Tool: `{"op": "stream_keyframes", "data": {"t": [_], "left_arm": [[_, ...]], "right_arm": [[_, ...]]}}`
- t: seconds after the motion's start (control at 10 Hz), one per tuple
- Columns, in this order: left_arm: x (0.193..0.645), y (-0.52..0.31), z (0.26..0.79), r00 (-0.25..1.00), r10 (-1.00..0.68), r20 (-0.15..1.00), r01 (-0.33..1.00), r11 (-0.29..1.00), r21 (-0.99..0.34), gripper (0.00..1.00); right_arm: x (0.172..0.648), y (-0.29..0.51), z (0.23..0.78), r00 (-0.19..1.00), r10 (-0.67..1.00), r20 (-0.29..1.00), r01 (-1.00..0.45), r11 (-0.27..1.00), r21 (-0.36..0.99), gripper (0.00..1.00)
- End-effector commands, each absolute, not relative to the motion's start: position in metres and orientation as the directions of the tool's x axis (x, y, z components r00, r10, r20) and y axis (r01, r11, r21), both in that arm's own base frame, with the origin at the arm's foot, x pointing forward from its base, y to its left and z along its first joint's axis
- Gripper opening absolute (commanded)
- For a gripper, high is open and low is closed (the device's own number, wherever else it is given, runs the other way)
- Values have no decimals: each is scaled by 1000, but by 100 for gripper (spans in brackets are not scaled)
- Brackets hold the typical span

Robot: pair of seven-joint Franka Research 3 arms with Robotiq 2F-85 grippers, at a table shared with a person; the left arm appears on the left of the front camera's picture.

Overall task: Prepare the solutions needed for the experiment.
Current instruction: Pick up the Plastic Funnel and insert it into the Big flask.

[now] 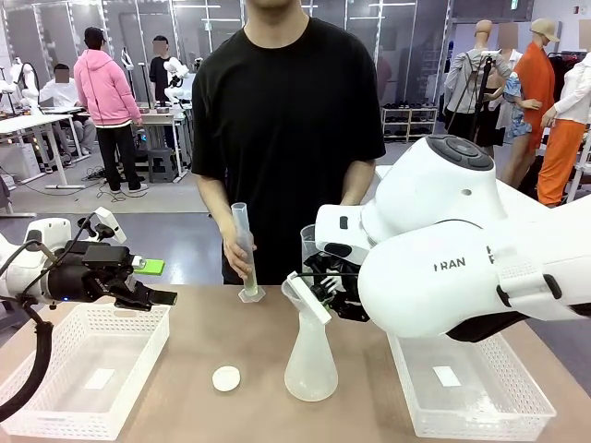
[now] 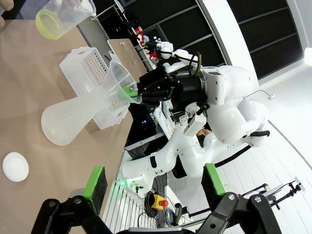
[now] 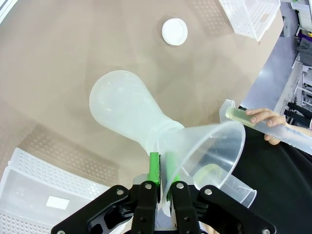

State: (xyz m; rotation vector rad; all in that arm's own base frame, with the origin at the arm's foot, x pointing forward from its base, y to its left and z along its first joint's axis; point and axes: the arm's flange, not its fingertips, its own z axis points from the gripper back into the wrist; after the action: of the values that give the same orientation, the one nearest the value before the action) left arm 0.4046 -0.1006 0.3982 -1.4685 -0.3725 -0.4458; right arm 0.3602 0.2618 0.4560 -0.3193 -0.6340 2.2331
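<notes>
Pinching funnel (image 3: 214, 146) on flask (image 3: 126, 109), right fingers (image 3: 154, 168), left wrist view catches yellow liquid (image 2: 48, 22)

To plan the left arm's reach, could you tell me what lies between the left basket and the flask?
A white round cap lies on the tabletop there, seen in the front view.

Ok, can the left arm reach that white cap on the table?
Probably yes: the left gripper hangs open above the basket, and the white cap lies uncovered on bare table between basket and flask.
</notes>
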Motion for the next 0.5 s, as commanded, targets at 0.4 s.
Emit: {"op": "stream_keyframes", "data": {"t": [0.4], "left_arm": [[403, -99, 400, 860, -75, 505, 508, 39, -860, 100]], "right_arm": [[361, 261, 456, -661, 750, -18, -627, -566, -535, 34]]}}
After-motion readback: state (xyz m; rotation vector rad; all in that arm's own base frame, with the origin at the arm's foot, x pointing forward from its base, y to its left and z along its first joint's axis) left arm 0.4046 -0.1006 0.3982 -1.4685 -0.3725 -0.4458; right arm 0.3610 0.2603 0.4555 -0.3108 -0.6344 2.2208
